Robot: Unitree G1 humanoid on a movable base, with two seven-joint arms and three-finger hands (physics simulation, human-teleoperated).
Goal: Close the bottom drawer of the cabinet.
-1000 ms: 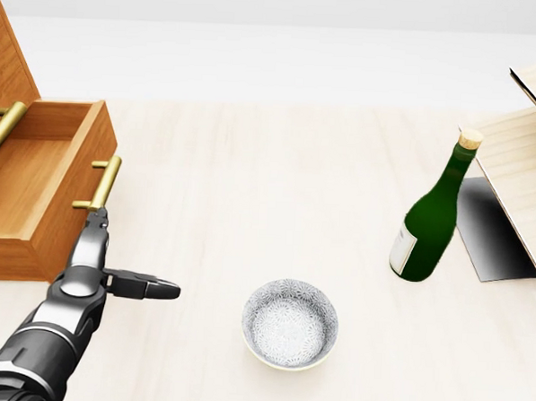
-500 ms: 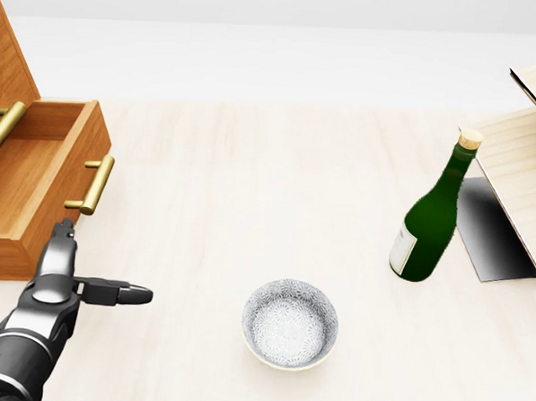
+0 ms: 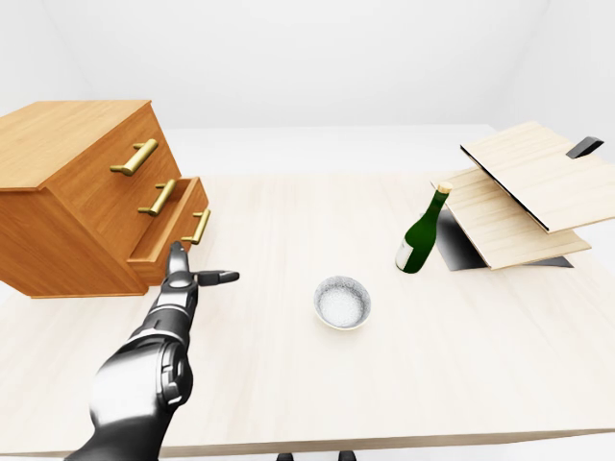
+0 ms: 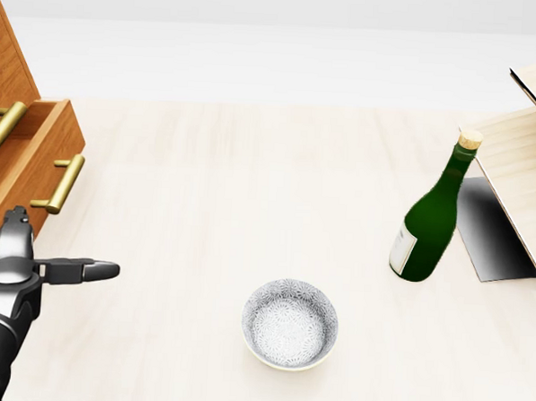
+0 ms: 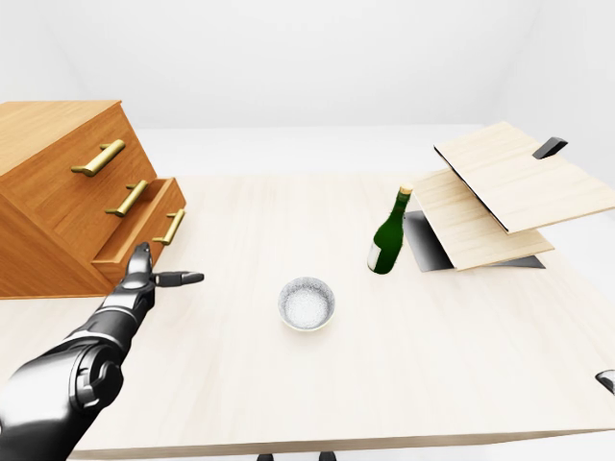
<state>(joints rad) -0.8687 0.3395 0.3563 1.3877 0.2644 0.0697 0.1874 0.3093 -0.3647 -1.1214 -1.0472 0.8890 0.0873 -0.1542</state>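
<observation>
Bottom drawer (image 3: 171,230): lowest of 3 in the wooden cabinet (image 3: 82,197), sticking out only slightly past the 2 flush fronts above; brass bar handle (image 3: 197,227) on its face. Lies just beyond the tips of the left hand's fingers, toward the left of the left-eye view.

Step in hand, as judged: pushing the drawer home, with little travel left. To do it well, keep the push straight along the drawer's slide, press on the flat wood front beside or below the handle rather than on the bar itself, and hold the palm square so the drawer does not skew and bind. Ease off once the front sits level with the others.

Left hand (image 4: 15,261): fingers spread, gripping nothing. 1 finger (image 4: 83,270) juts sideways toward the view's right; the others point up at the drawer's lower corner. Contact with the wood cannot be told; the tips are at most just touching.

Right hand: only a small bit visible, at the right edge of the right-eye view.

Also on the counter (image 4: 251,182), to the right of the fingers and well apart: patterned bowl (image 4: 290,324), corked green bottle (image 4: 432,216), leaning wooden boards (image 3: 519,197).
</observation>
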